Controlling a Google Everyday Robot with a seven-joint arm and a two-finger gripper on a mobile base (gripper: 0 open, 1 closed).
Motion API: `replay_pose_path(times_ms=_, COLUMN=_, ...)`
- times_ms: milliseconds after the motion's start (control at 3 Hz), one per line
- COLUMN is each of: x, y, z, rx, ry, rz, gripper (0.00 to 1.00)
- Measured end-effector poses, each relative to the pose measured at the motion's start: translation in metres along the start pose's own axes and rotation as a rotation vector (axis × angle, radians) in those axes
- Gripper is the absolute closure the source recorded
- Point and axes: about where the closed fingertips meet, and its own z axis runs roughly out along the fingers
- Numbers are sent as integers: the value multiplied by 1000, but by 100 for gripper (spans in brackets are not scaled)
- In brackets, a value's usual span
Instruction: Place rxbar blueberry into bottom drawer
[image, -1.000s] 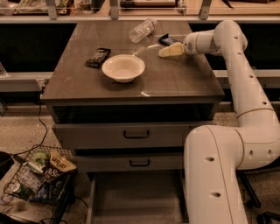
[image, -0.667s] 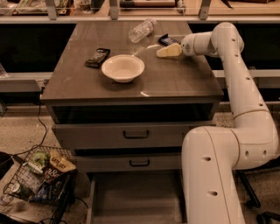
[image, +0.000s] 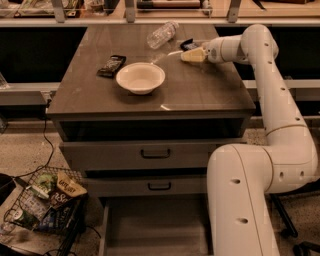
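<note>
Because the blue snack bar looks light and slick, the gripper beside it should pinch across its width; whether the gripper is spread cannot be told.

The gripper is held low over the far right part of a grey cabinet's brown, glossy cabinet top, where a patch of light is reflected nearer the front edge. Behind the gripper, a pale shelf edge with metal uprights is seen running across, with dark recesses under it. Well below and left of the gripper, a speckled floor is seen, on which a wire basket filled with snack packets is set. A black cable is trailed down towards it.
</note>
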Motion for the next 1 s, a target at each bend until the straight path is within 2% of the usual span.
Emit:
replay_pose_path(times_ms=333, x=-6, y=1, z=-3, rx=0, ry=0, rz=0, gripper=83)
replay_pose_path(times_ms=667, x=-7, y=3, z=-4, rx=0, ry=0, rz=0, gripper=100)
replay_pose_path(times_ms=1000, x=-7, y=3, z=-4, rx=0, ry=0, rz=0, gripper=100)
